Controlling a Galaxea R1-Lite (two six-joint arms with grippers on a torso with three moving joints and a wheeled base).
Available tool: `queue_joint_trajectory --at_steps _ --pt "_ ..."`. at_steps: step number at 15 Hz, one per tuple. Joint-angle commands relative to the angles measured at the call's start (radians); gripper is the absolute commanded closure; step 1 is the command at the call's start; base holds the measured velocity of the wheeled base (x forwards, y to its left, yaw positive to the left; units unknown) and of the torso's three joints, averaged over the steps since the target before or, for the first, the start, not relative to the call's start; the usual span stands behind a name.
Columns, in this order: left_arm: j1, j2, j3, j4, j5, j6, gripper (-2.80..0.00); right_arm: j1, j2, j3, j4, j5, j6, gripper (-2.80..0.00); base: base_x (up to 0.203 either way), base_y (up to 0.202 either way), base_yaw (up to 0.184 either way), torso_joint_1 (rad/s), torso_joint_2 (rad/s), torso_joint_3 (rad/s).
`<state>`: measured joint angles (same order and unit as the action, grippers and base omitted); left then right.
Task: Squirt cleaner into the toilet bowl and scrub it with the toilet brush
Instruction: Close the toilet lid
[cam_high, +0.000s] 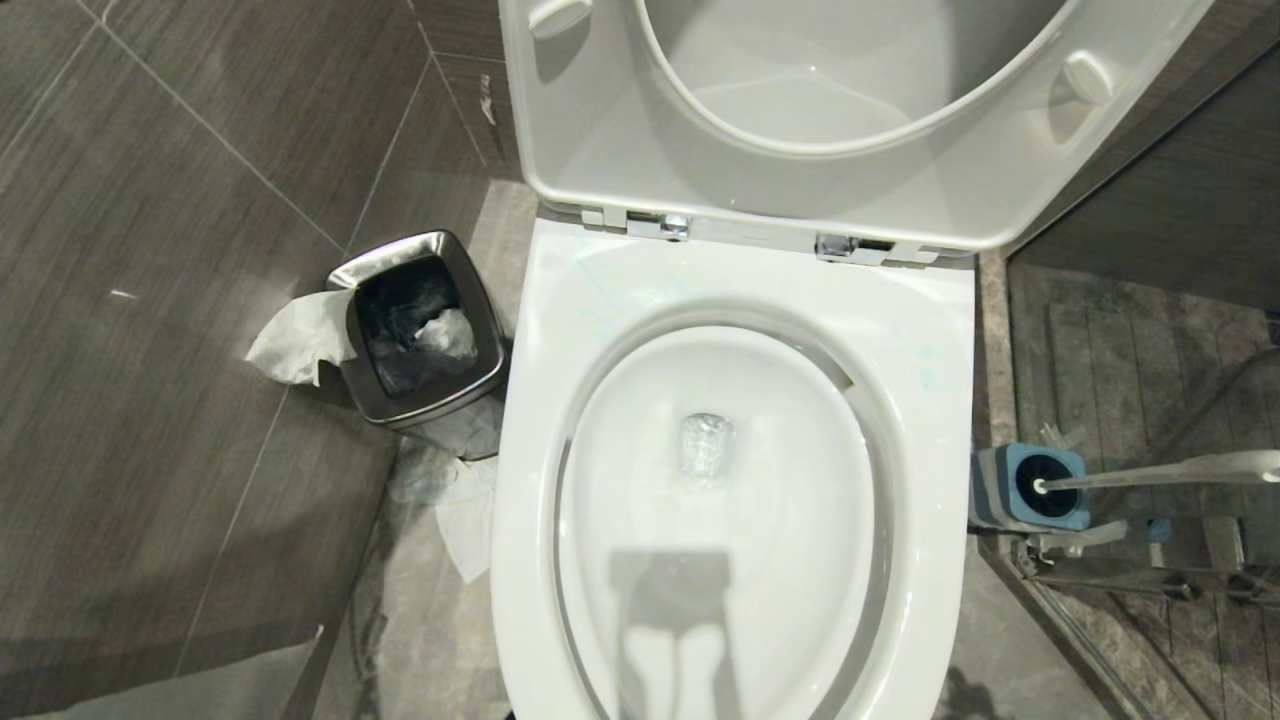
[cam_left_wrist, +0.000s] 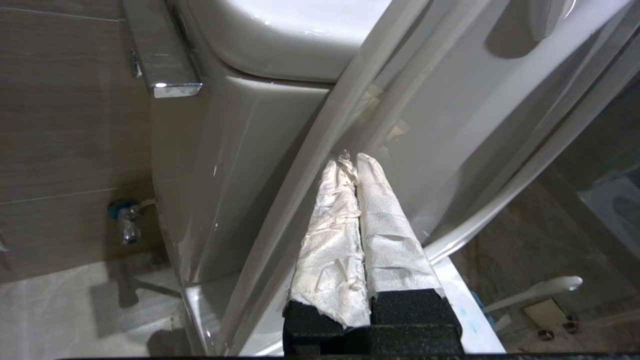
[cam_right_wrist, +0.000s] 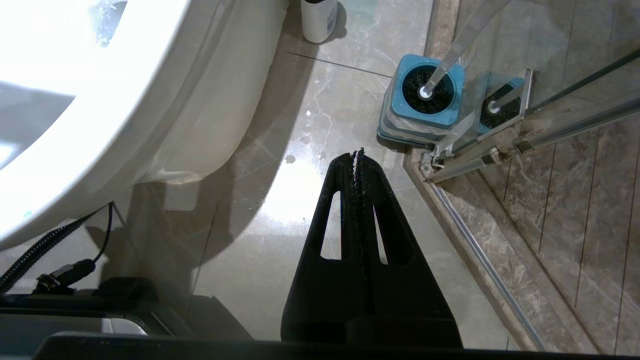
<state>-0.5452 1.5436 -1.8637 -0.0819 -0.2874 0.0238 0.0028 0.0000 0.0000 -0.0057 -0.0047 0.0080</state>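
Note:
The white toilet bowl (cam_high: 935, 450) stands open, its seat and lid (cam_high: 600, 130) raised. Faint teal-blue flecks of cleaner (cam_left_wrist: 462, 311) mark the rim. To the bowl's right, the toilet brush (cam_high: 1165, 472) stands in its blue-topped holder (cam_high: 1000, 490), black bristles (cam_right_wrist: 428, 90) down and white handle (cam_right_wrist: 462, 37) leaning away. My left gripper (cam_left_wrist: 352, 161) is shut, with white paper wrapped over both fingers and nothing held; it points at the raised seat beside the tank. My right gripper (cam_right_wrist: 357, 155) is shut and empty, high over the floor near the holder (cam_right_wrist: 425, 107). Neither gripper shows in the head view.
A steel waste bin (cam_high: 420, 330) with tissue (cam_high: 300, 340) around it stands left of the toilet. A glass shower door with a metal rail (cam_right_wrist: 480, 155) runs close behind the brush holder. A white container (cam_right_wrist: 317, 20) sits on the floor by the toilet base. A chrome fixture sticks out from the wall beside the tank.

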Motion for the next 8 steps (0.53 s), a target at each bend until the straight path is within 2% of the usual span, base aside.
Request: queue_joint_trajectory --at_steps 1,5,8 --pt "0.002 0.019 0.015 -0.031 -0.002 0.0 0.0 0.0 0.002 0.0 0.0 0.0 0.0 0.0 0.0 0.0 0.0 0.0 0.0 0.0" --pt "0.018 0.061 0.009 -0.143 -0.002 0.004 0.0 0.0 0.002 0.0 0.0 0.0 0.0 0.0 0.0 0.0 0.0 0.0 0.0 0.0" --pt "0.024 0.083 0.005 -0.164 -0.001 0.007 0.0 0.0 0.002 0.0 0.0 0.0 0.0 0.0 0.0 0.0 0.0 0.0 0.0 0.0"
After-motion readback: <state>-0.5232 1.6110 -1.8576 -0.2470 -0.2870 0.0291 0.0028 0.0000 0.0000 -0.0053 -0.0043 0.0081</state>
